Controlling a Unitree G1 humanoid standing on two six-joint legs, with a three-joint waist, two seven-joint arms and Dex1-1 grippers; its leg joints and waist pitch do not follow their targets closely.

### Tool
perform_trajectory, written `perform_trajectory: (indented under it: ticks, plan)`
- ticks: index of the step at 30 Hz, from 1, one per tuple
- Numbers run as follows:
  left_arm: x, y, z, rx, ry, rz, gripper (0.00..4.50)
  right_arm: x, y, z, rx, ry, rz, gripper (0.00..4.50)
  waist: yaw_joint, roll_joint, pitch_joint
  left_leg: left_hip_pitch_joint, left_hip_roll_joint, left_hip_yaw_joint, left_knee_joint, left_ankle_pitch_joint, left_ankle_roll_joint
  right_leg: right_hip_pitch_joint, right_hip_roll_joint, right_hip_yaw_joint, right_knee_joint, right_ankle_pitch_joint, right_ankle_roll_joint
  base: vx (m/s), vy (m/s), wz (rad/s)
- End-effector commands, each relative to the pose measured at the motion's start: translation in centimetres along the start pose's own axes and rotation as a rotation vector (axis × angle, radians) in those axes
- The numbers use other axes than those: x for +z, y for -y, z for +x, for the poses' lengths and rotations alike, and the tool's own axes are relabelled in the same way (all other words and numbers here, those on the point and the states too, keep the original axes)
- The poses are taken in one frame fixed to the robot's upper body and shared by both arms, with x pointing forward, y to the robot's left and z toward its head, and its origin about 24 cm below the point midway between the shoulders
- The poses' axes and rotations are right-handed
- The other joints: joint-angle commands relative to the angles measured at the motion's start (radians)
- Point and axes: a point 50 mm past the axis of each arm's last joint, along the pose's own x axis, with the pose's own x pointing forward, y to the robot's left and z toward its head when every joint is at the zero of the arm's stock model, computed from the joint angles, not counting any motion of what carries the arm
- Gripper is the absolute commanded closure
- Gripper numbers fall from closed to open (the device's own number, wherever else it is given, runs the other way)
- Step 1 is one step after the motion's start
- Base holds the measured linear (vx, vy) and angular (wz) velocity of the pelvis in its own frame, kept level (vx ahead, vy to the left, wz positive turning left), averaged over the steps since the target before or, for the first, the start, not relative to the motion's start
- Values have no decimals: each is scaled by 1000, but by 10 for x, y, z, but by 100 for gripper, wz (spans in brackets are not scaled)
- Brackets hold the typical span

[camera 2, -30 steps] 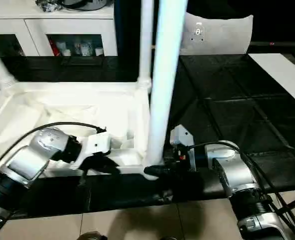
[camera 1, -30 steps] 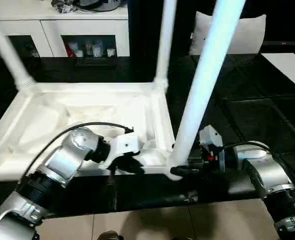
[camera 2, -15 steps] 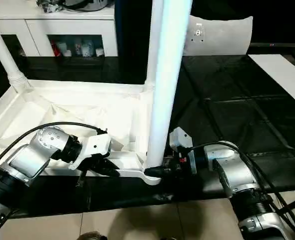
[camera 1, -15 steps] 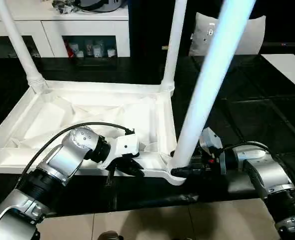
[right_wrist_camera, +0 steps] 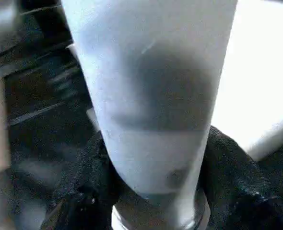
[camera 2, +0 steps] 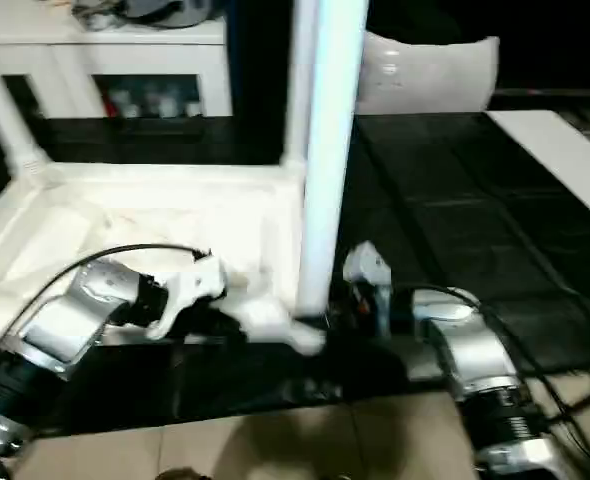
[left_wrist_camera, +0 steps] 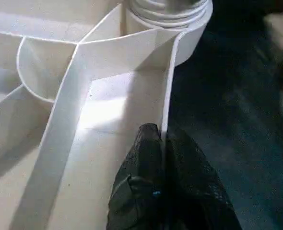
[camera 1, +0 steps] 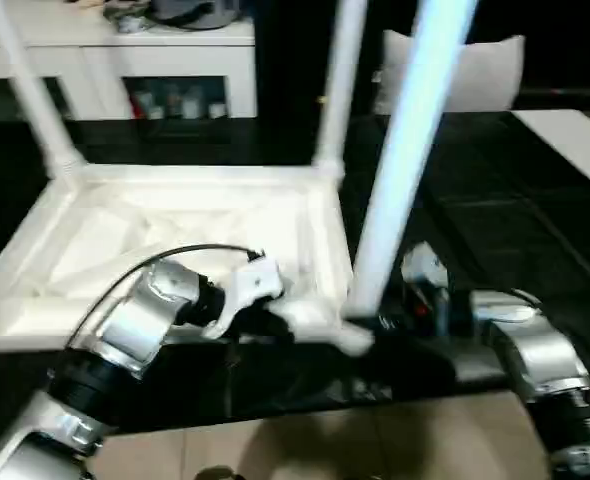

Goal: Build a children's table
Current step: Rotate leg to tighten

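Right wrist view, unmarked white leg (right_wrist_camera: pixel 153 105), no readable writing

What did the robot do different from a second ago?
The right gripper closed its fingers around the near leg just above its socket. The left gripper stays pinched on the tabletop's rim. The upside-down tabletop and the two far legs have shifted a little.
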Motion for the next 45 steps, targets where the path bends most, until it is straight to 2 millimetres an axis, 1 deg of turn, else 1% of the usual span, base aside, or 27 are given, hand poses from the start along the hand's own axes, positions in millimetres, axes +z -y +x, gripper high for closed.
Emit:
perform_trajectory:
  ticks: [1, 2, 4, 8, 10, 11, 12, 13, 14, 15, 16, 18, 22, 23, 25, 26, 28, 29, 32, 33, 37, 39, 40, 41, 42, 44, 45]
  plan:
    - [35, 9, 16, 90, 159, -8, 450, 2, -9, 33, -38, 54, 113, 241, -12, -10, -52, -4, 28, -28, -84, -355, -4, 44, -63, 22, -111, -671, -43, 0, 0, 0]
    - [39, 8, 19, 127, 177, -23, 450, 3, -8, 36, -75, 63, 128, 241, -18, -9, -53, -1, 26, -28, -82, -354, -1, 43, -64, 19, -118, -668, -44, 0, 0, 0]
    - [48, 7, 25, 204, 224, -65, 450, 4, -4, 42, -165, 79, 170, 241, -34, -12, -57, -8, 26, -27, -82, -334, 16, 44, -61, 20, -112, -602, -66, 0, 0, 0]
    - [61, 10, 34, 283, 270, -106, 450, 4, 4, 50, -306, 97, 223, 241, -38, -16, -61, -9, 26, -20, -80, -294, 42, 41, -60, 29, -107, -530, -95, 0, 0, 0]
    - [68, 16, 41, 296, 283, -107, 450, 4, 6, 54, -356, 98, 220, 241, -37, -15, -61, -12, 27, -18, -80, -265, 48, 42, -60, 33, -101, -490, -114, 0, 0, 0]
    - [69, 18, 43, 301, 276, -96, 450, 4, 6, 55, -371, 102, 211, 241, -30, -16, -69, -13, 30, -15, -77, -211, 60, 44, -59, 38, -89, -409, -138, 0, 0, 0]
    - [70, 20, 45, 306, 267, -85, 450, 5, 6, 56, -370, 106, 207, 206, -27, -16, -69, -15, 30, -13, -76, -190, 66, 44, -59, 40, -86, -377, -146, 0, 0, 0]
    - [70, 20, 45, 306, 256, -71, 450, 5, 5, 56, -365, 104, 198, 185, -21, -14, -73, -17, 31, -12, -74, -145, 77, 47, -58, 42, -74, -297, -171, 0, 0, 0]
    - [69, 20, 45, 309, 247, -64, 450, 5, 5, 56, -369, 100, 189, 173, -19, -15, -75, -18, 32, -11, -73, -125, 86, 48, -56, 43, -68, -258, -182, 60, -24, 3]
    - [68, 19, 44, 314, 241, -57, 450, 4, 5, 55, -366, 102, 190, 173, -17, -17, -76, -18, 31, -9, -71, -109, 96, 49, -55, 44, -64, -227, -192, 0, 0, 0]
    - [66, 18, 43, 319, 229, -45, 450, 4, 5, 54, -366, 106, 189, 151, -13, -16, -75, -20, 31, -8, -72, -97, 107, 51, -56, 44, -61, -204, -205, 0, 0, 0]
    - [61, 15, 40, 322, 208, -27, 450, 5, 6, 51, -364, 108, 162, 138, -4, -13, -76, -18, 32, -7, -72, -78, 112, 53, -56, 44, -58, -184, -214, 0, 0, 0]
    - [56, 13, 36, 304, 193, 1, 450, 7, 8, 43, -340, 134, 137, 106, -4, -12, -73, -15, 35, -7, -75, -106, 100, 53, -56, 44, -61, -210, -211, 0, 0, 0]
    - [55, 13, 34, 292, 189, 13, 450, 8, 9, 39, -331, 140, 124, 106, -3, -7, -75, -13, 35, -8, -75, -119, 93, 53, -57, 44, -63, -224, -209, 0, 0, 0]
    - [51, 12, 32, 266, 175, 28, 450, 9, 11, 31, -305, 145, 98, 83, 0, -7, -75, -10, 36, -7, -75, -143, 82, 52, -56, 45, -66, -236, -204, 0, 0, 0]
    - [49, 11, 31, 253, 168, 37, 450, 9, 12, 26, -289, 141, 82, 74, 1, -4, -76, -10, 36, -8, -76, -147, 79, 53, -56, 45, -64, -236, -204, 0, 0, 0]
    - [46, 10, 29, 231, 158, 46, 450, 9, 12, 20, -265, 131, 60, 49, 2, -5, -75, -9, 38, -9, -77, -159, 75, 52, -56, 44, -66, -242, -204, 0, 0, 0]
    - [40, 9, 26, 190, 146, 66, 450, 9, 14, 11, -224, 116, 21, 49, 6, -1, -79, -8, 37, -9, -75, -154, 71, 54, -56, 44, -64, -234, -205, 0, 0, 0]
    - [31, 9, 20, 121, 113, 97, 450, 12, 16, -1, -170, 107, -29, 16, 16, -3, -78, -8, 37, -7, -74, -156, 76, 53, -56, 46, -64, -231, -205, 0, 0, 0]
    - [28, 8, 18, 108, 104, 103, 450, 14, 16, -5, -149, 104, -40, 6, 19, -1, -79, -7, 36, -7, -74, -156, 75, 53, -56, 46, -63, -231, -206, 0, 0, 0]
    - [16, 6, 5, -7, 59, 157, 450, 16, 8, -19, 36, 43, -95, 6, 32, 1, -79, -3, 40, -8, -74, -165, 76, 52, -56, 47, -60, -236, -206, 0, 0, 0]
    - [10, 8, -1, -86, 43, 193, 450, 16, 5, -24, 100, 21, -109, 6, 36, 0, -78, -2, 40, -8, -75, -167, 76, 51, -56, 48, -60, -238, -206, 0, 0, 0]
    - [9, 8, -3, -105, 33, 203, 450, 17, 4, -25, 121, 18, -111, 6, 35, -4, -78, -3, 40, -7, -75, -167, 76, 51, -56, 48, -59, -239, -207, 0, 0, 0]
    - [7, 7, -6, -127, 24, 217, 450, 17, 4, -26, 143, 13, -114, 6, 40, -2, -78, 0, 40, -7, -76, -174, 71, 49, -57, 48, -60, -252, -211, 0, 0, 0]
    - [6, 7, -7, -144, 19, 227, 450, 17, 3, -27, 158, 10, -116, 6, 42, -3, -76, 0, 41, -6, -76, -186, 66, 49, -57, 48, -62, -275, -208, 0, 0, 0]
    - [3, 8, -12, -201, 12, 241, 450, 17, 1, -29, 206, -3, -110, 6, 42, -1, -76, 1, 42, -7, -78, -194, 56, 48, -58, 48, -63, -284, -206, 0, 0, 0]
    - [2, 8, -13, -225, 3, 249, 450, 17, 0, -29, 229, -11, -108, 6, 43, -8, -77, 0, 43, -7, -77, -198, 55, 49, -58, 49, -61, -288, -205, 0, 0, 0]
